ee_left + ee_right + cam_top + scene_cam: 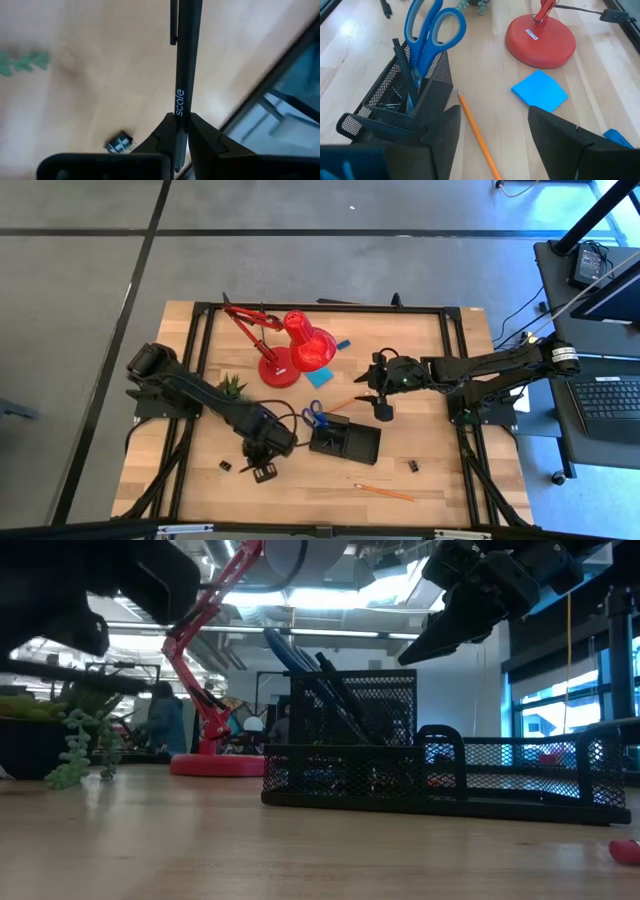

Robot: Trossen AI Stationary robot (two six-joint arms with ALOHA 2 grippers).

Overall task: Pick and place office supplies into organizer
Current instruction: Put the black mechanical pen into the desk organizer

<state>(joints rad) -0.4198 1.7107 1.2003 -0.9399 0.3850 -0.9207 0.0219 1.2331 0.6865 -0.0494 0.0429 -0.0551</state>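
My left gripper [262, 468] hangs near the table's front, left of the organizer [345, 442], shut on a black pen [186, 55] printed "scale". The organizer is a low black mesh tray [395, 102]. Blue-handled scissors [427, 30] and dark pens stand in its upright cup. My right gripper [381, 408] hovers open just beyond the organizer's far side. Below its spread fingers [493, 110] an orange pencil [477, 135] lies flat on the table. A second pencil [385, 492] lies near the front edge. A blue note pad [540, 90] lies flat by the lamp. My left gripper pinches the pen's barrel [181, 107] between its two fingertips, close to the end away from the clip. The pen runs on past the fingertips, with its clip end [173, 25] farthest out. It appears lifted clear of the table.
A red desk lamp [290, 350] stands at the back, with its round base [540, 40] near the note pad. A small green plant [232, 385] sits at the left. Tiny binder clips [225, 466] [413, 466] lie either side of the organizer. A blue eraser [617, 136] lies on the table.
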